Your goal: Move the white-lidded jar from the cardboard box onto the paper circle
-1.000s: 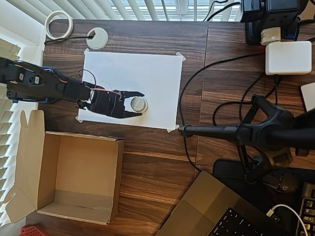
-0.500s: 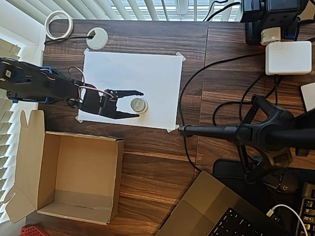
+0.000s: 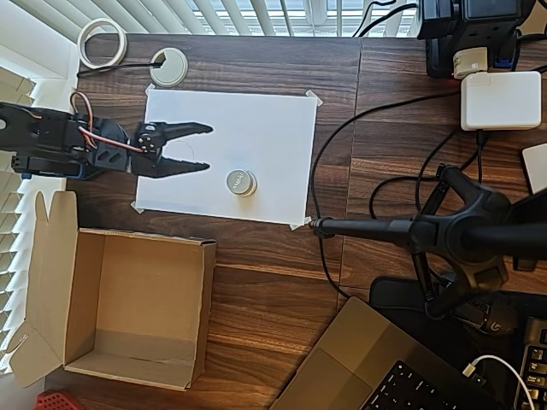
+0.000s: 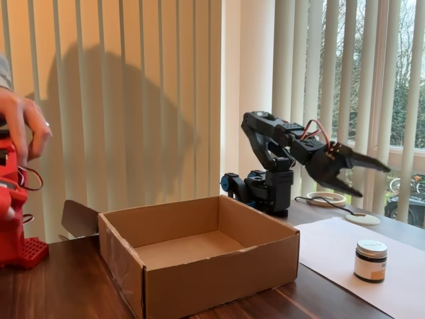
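Observation:
The white-lidded jar (image 3: pixel 241 182) stands upright on the white sheet (image 3: pixel 256 124), free of the gripper; in the fixed view the jar (image 4: pixel 370 260) shows its amber body on the sheet. My gripper (image 3: pixel 206 148) is open and empty, to the left of the jar and well apart from it. The fixed view shows the gripper (image 4: pixel 373 181) raised high above the table. The cardboard box (image 3: pixel 145 240) sits at the lower left, open and empty, and in the fixed view the box (image 4: pixel 199 266) is in the foreground. The paper circle is faintly visible by the gripper jaws.
A white tape roll (image 3: pixel 102 43) and a white grommet (image 3: pixel 168 67) lie beyond the sheet. A black stand (image 3: pixel 427 229) reaches in from the right, with cables (image 3: pixel 342 137) looping beside the sheet. A laptop (image 3: pixel 385 367) fills the lower right.
The gripper has drawn back from the jar to the left and up, its jaws staying open. The jar has stayed in place on the sheet.

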`<action>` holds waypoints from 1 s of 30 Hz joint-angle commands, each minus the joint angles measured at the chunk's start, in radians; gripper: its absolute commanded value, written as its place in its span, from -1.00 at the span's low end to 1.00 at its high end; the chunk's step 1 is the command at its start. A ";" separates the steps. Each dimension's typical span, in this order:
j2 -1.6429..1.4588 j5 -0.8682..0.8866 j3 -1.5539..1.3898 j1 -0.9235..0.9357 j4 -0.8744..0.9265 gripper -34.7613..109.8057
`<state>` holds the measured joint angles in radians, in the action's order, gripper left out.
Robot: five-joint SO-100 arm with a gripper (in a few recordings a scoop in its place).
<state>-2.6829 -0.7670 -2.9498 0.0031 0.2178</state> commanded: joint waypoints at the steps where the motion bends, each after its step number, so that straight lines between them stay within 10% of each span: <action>1: -0.242 0.156 -0.072 -0.015 0.209 -0.03; 14: -0.514 0.503 -0.092 -0.114 0.759 -0.46; 30: -0.732 0.624 -0.083 -0.002 1.075 -0.52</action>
<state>-3.3517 -0.1289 -3.0557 -0.0153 1.2640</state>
